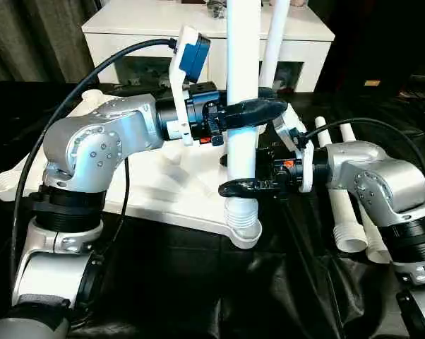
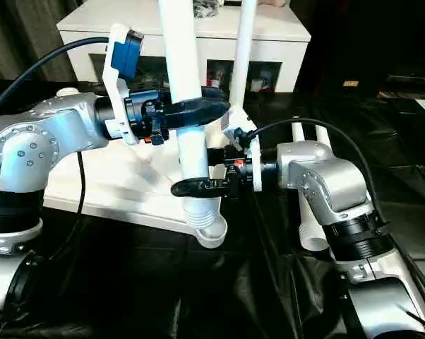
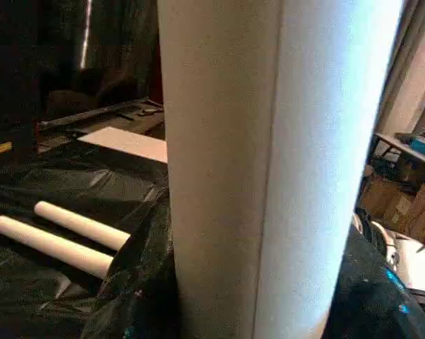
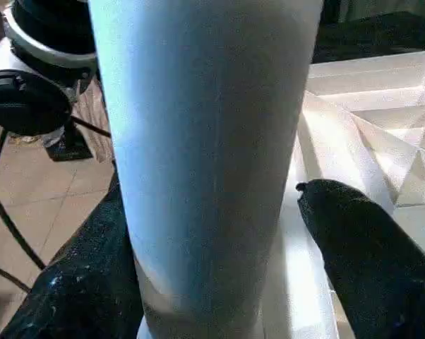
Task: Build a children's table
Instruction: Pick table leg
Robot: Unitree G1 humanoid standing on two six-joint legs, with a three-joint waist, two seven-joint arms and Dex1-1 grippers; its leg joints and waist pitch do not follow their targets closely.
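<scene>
The tall white leg (image 1: 242, 85) stands upright in the near corner socket (image 1: 243, 224) of the upside-down table top (image 1: 163, 185), and its upper end runs out of the head views. The left pincer (image 1: 249, 113) is closed around the leg high up. The right pincer (image 1: 246, 186) sits lower down with its fingers around the leg, but a gap shows beside one finger (image 4: 361, 247) in the right wrist view, so it looks spread and not squeezing. A second leg (image 1: 274, 44) stands behind, its lower part mostly hidden by the grippers. Two more legs (image 1: 345, 212) lie on the black cloth (image 1: 198, 282) to the right, partly covered by the right arm. The silver left arm hides part of the table top. The white cabinet (image 1: 198, 32) stands close behind.
</scene>
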